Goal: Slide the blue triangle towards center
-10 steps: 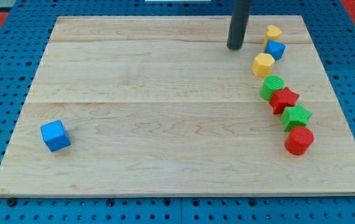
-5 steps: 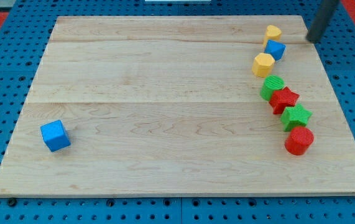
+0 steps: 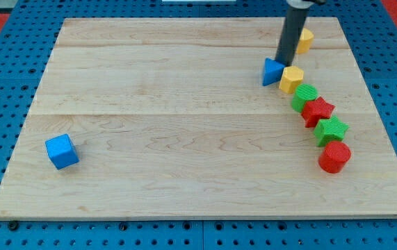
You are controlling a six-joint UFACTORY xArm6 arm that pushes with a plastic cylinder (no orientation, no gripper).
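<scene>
The blue triangle (image 3: 272, 71) lies on the wooden board (image 3: 170, 118) at the upper right, just left of a yellow hexagon block (image 3: 292, 79). My tip (image 3: 282, 62) stands right at the triangle's upper right edge, touching or nearly touching it, between the triangle and the yellow blocks. The rod rises to the view's top and partly hides a second yellow block (image 3: 304, 39).
Below the yellow hexagon a row runs down the right side: a green block (image 3: 304, 96), a red star (image 3: 318, 111), a green star (image 3: 331, 130) and a red cylinder (image 3: 334, 157). A blue cube (image 3: 62, 151) sits at the lower left.
My tip came back from the board's upper right corner to the left and down. The blue triangle slid left and down, from between the two yellow blocks to the hexagon's left.
</scene>
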